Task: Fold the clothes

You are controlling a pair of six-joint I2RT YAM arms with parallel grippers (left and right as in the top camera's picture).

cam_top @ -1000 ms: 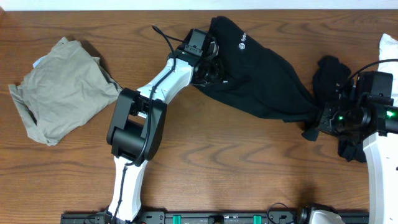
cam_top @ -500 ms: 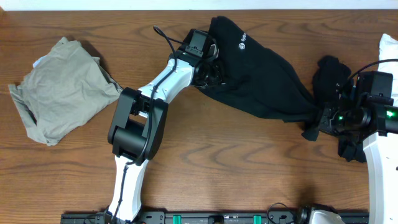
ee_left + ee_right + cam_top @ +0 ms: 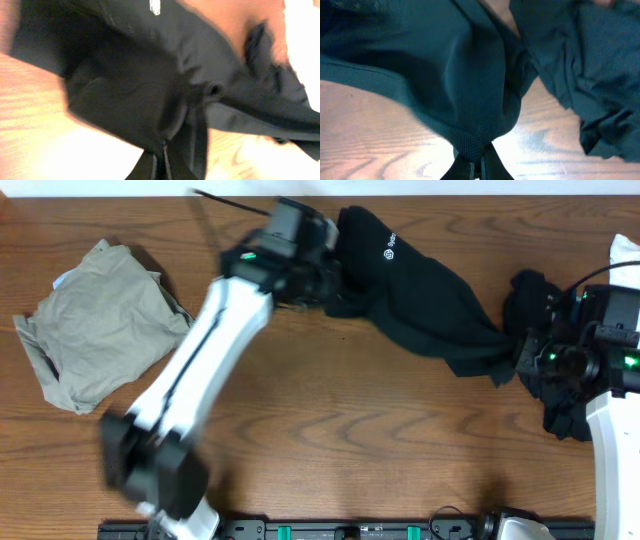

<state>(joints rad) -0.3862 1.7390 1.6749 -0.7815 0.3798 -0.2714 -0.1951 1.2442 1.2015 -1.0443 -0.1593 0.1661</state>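
Overhead gives you the layout: black logo garment (image 3: 420,295) stretched across the table (image 3: 350,440), centre to right, between both arms. Left gripper (image 3: 322,280) sits at its left end, arm motion-blurred. Right gripper (image 3: 522,362) sits at its right end, just beside a second black garment (image 3: 560,405) heaped at the right edge. Khaki-grey garment (image 3: 95,330) lies crumpled far left, well apart. White cloth (image 3: 626,255) pokes in top right. Wrist cams add what overhead can't: L jaws pinched tight on a black fold, R jaws likewise clamped on bunched fabric. Surface: dark wood-grain tabletop.
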